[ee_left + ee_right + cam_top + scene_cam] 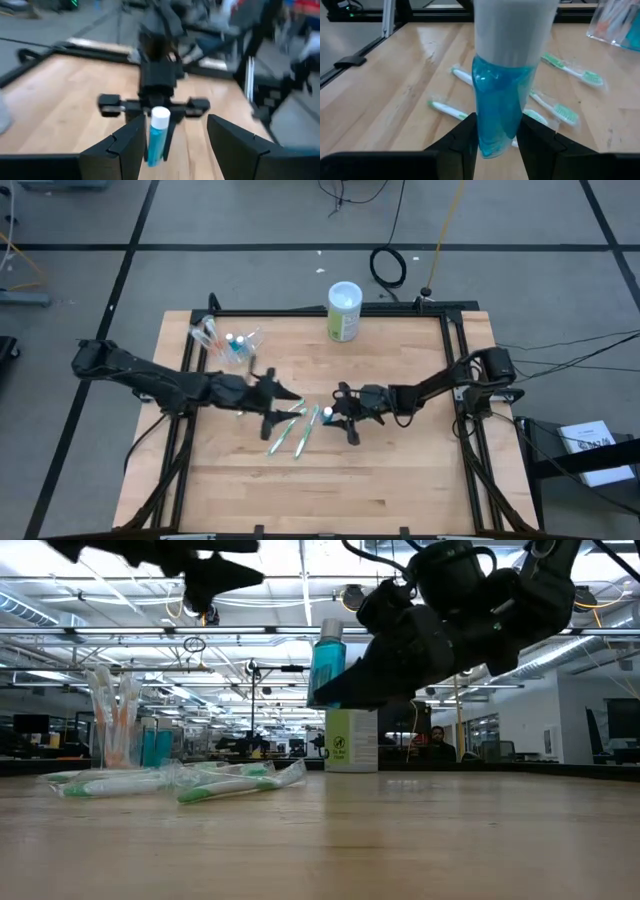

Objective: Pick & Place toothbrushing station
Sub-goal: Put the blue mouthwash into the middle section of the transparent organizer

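**Small teal tube held aloft over wooden table**

Wooden table (400,470) at centre: right gripper (495,145) jaws pinch the light, slick teal tube (500,100) near its base, above wrapped toothbrushes (290,430). Left gripper (170,145) jaws stand apart, empty. Clear cup (225,343) likely tips easily.

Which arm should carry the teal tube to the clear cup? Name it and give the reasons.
The left, taking it from the right. The right end effector is already shut on the teal tube, held above the table. The left end effector is open and empty, and it is on the side nearer the clear cup.
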Available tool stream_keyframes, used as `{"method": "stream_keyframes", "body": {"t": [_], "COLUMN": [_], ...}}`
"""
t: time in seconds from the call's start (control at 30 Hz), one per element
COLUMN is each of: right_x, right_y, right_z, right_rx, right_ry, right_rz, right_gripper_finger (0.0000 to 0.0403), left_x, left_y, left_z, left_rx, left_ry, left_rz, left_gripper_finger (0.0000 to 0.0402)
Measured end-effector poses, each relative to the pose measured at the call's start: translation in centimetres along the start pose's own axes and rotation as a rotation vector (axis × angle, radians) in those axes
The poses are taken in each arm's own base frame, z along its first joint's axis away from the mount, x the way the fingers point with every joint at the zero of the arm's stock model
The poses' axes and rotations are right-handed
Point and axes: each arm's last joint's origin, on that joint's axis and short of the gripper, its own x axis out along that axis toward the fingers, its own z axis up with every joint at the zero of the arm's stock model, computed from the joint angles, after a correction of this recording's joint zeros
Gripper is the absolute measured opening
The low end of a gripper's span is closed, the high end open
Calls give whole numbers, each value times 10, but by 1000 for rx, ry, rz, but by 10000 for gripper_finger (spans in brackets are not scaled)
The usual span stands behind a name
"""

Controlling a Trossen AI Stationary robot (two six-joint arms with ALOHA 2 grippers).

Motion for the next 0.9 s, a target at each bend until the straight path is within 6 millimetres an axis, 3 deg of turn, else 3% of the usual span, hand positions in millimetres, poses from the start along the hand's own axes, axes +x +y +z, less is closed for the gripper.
{"method": "stream_keyframes", "body": {"t": [0.27,0.47,0.7,0.9], "right_x": [-1,0,0,0], "right_y": [8,14,15,16], "right_z": [-2,-2,-2,-2], "right_rx": [-21,-26,-26,-24], "right_ry": [39,38,37,37], "right_rz": [22,37,40,45], "right_gripper_finger": [116,116,116,116], "left_x": [53,85,104,107], "left_y": [2,5,4,4], "left_z": [24,32,21,17], "left_rx": [51,99,102,93], "left_ry": [293,391,447,455], "left_rz": [19,8,-70,-89], "left_gripper_finger": [216,216,216,216]}}
